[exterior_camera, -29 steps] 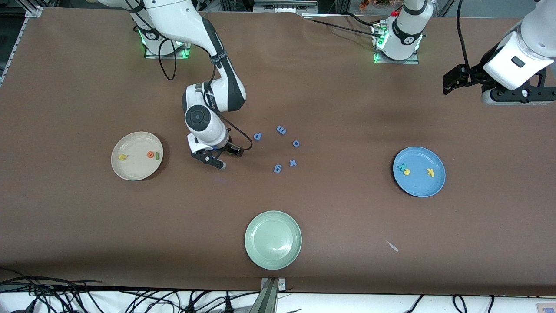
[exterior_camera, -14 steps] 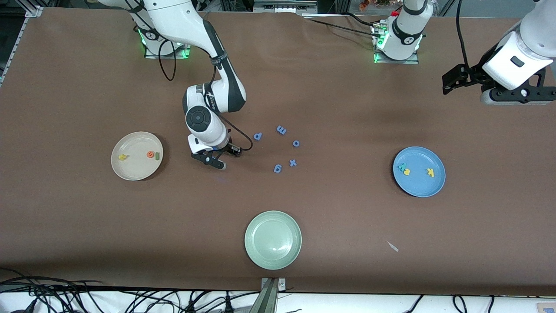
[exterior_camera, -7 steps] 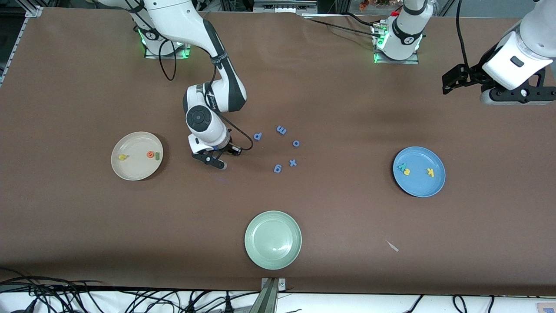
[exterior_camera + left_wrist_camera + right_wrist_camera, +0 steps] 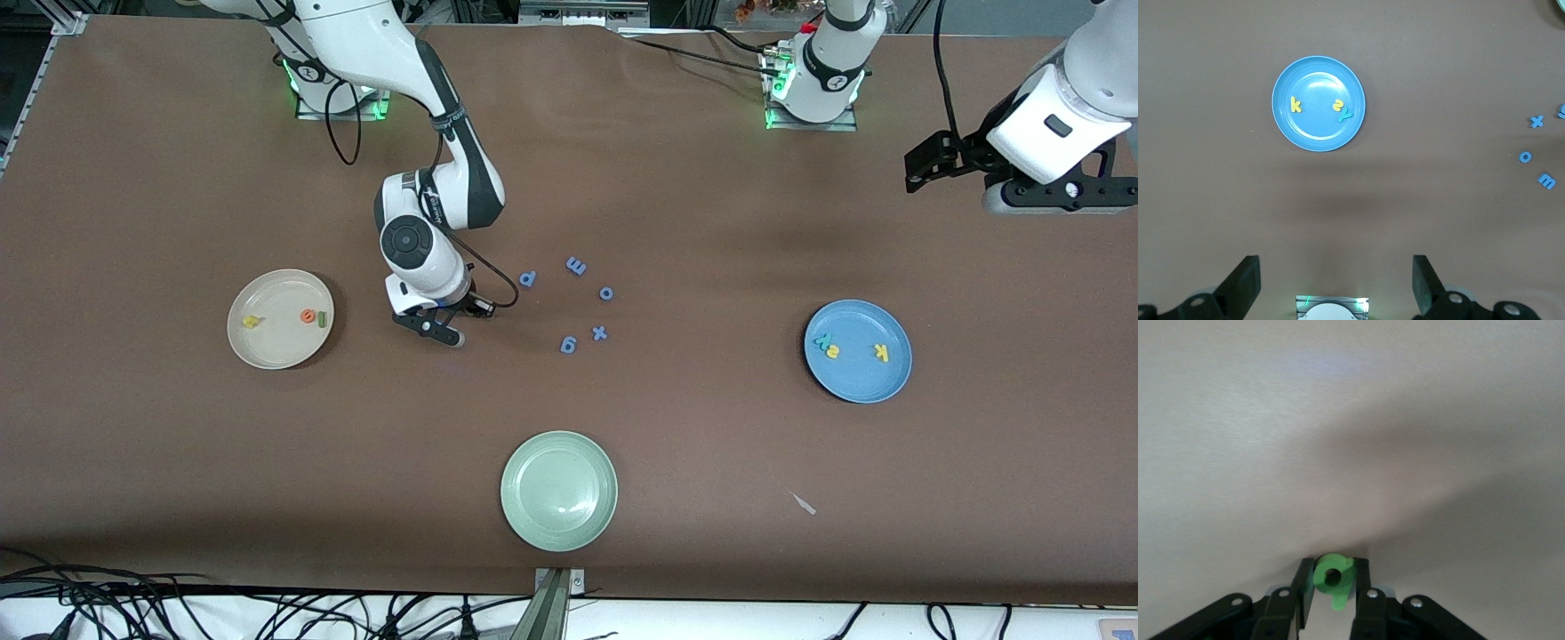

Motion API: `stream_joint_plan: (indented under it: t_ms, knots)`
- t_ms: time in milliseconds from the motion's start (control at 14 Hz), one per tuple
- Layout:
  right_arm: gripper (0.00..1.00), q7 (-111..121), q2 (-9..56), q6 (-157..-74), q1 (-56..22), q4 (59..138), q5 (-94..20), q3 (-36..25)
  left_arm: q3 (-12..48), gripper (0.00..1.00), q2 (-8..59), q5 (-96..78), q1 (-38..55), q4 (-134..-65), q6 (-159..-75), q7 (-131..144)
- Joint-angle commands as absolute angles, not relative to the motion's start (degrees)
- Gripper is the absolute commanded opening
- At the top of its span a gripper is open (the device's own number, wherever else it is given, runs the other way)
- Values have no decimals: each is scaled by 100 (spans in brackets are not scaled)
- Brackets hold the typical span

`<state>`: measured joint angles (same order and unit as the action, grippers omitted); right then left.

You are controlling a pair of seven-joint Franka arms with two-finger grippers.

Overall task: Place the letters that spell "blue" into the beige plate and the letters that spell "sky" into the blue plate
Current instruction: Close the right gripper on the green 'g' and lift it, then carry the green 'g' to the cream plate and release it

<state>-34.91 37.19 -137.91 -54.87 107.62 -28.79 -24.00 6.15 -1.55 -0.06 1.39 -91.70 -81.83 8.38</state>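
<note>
My right gripper is down at the table between the beige plate and the blue-violet letters. Its fingers press both sides of the light green "b". In the beige plate lie the yellow "u", orange "e" and dark green "l". The blue plate at the left arm's end holds the yellow "s", teal "y" and yellow "k". My left gripper hangs open, high over that end of the table, and waits.
Several blue-violet letters lie loose mid-table beside the right gripper. A pale green plate sits near the front edge. A small pale scrap lies nearer the camera than the blue plate.
The right gripper's fingers have drawn together around the light green "b"; the hand has shifted slightly. The left arm has stayed still.
</note>
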Motion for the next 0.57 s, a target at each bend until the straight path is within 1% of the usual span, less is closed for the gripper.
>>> stream_joint_plan:
  t_ms: [0,215,501]
  knots:
    - [2,-3288,3779,-13240,-5449,10293,-2936,-2443,650,100,-97,-88,105,-9000,-8025,879]
    - [2,-2280,3561,-12553,-5414,10300,-2892,-2873,650,100,-88,-88,105,-9000,-8024,879]
    - [2,-515,3305,-11910,-5432,10572,-2672,-3785,642,100,-88,-97,105,-9000,-8024,879]
